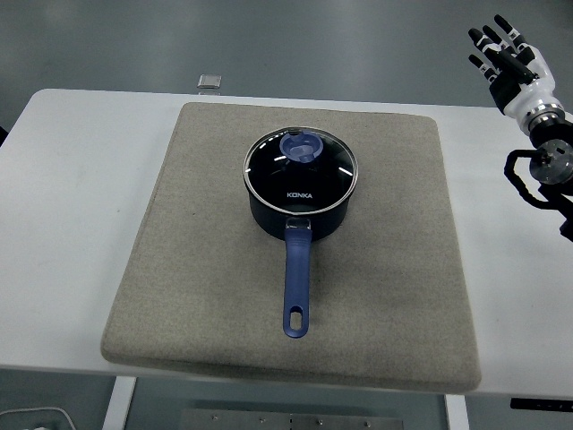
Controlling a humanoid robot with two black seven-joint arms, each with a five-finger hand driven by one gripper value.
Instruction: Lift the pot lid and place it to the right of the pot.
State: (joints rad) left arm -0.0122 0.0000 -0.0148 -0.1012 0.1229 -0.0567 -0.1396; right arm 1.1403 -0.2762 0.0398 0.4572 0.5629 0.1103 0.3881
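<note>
A dark blue pot (300, 210) stands near the middle of a grey mat (206, 287), its long blue handle (296, 287) pointing toward the table's near edge. A glass lid (301, 170) with a steel rim and a blue knob (301, 146) sits on the pot. My right hand (503, 52) is raised at the far right, well above and beyond the table's far right corner, its fingers spread and holding nothing. It is far from the lid. The left arm does not show.
The mat lies on a white table (63, 224). A small square object (209, 81) lies at the table's far edge, left of centre. Bare mat extends to the right of the pot.
</note>
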